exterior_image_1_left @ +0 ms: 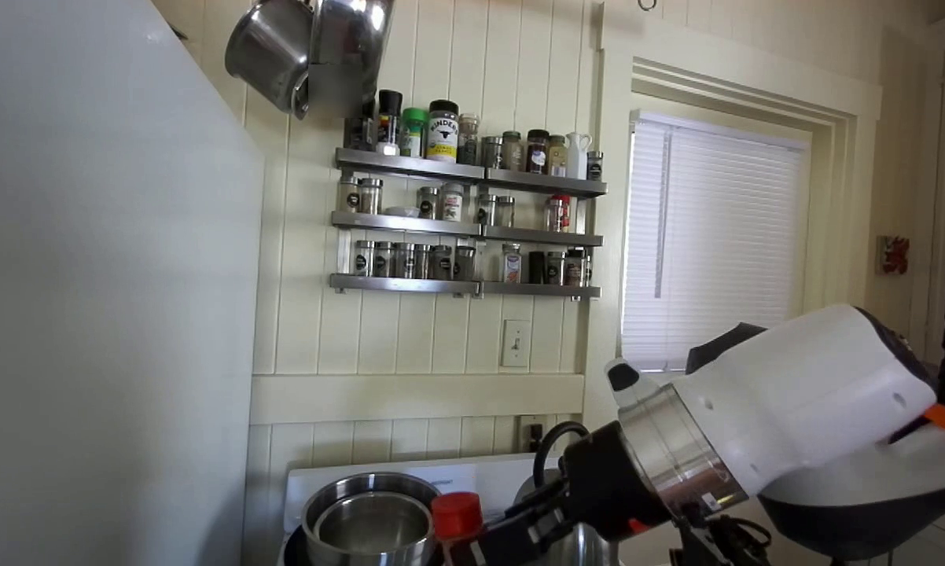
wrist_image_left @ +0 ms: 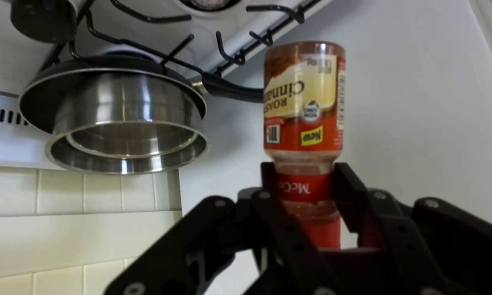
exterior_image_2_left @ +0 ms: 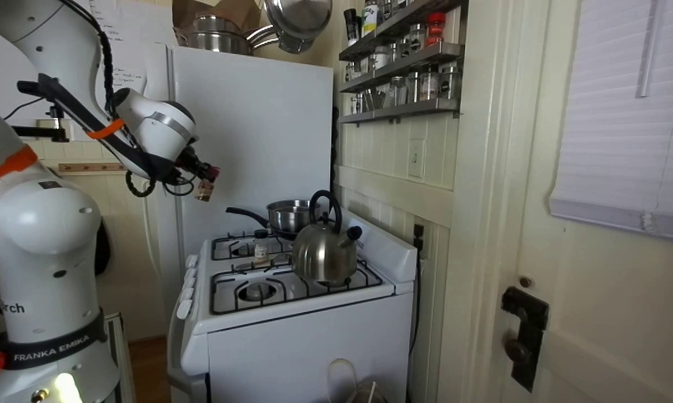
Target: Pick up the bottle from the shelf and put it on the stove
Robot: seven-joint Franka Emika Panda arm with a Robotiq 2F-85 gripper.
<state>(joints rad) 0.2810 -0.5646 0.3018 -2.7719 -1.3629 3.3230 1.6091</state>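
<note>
bottle [wrist_image_left: 305,98] up in the air, and the gripper [wrist_image_left: 305,180] is clamped right on it! two black fingers [wrist_image_left: 349,186] squeeze the neck from either side, at the red band, with the red cap [exterior_image_1_left: 457,512] just past them. the wrist view runs upside down, so the label stands on its head, yet "roast" and "new" come through, and a cut-off "cinna" too. in an exterior view it hangs cap end up, leaning a little, the fridge [exterior_image_2_left: 252,129] behind it, higher than the burners [exterior_image_2_left: 257,291] and apart from the stove [exterior_image_2_left: 308,347]: not yet set down there. well away from the bottle, the shelf [exterior_image_1_left: 406,163] shows in both exterior views, three grey tiers on the wall [exterior_image_1_left: 417,338], spices [exterior_image_1_left: 443,137] lined up along every one. below the shelf, a switch [exterior_image_1_left: 515,343]; off to one side, a long white blind [exterior_image_1_left: 712,244]. over on the stove, the kettle [exterior_image_2_left: 325,256] sits toward the back, black handle arched high. farther along, a steel pot [wrist_image_left: 125,102] sits in a pan [wrist_image_left: 86,65], and that pan's black handle points out to the front. a dark-lidded jar [exterior_image_2_left: 261,247] stands upright near the kettle. and there's the arm [exterior_image_2_left: 56,240], white with orange straps [exterior_image_2_left: 106,129], standing before the stove's front, its gripper end tipped downward.
</note>
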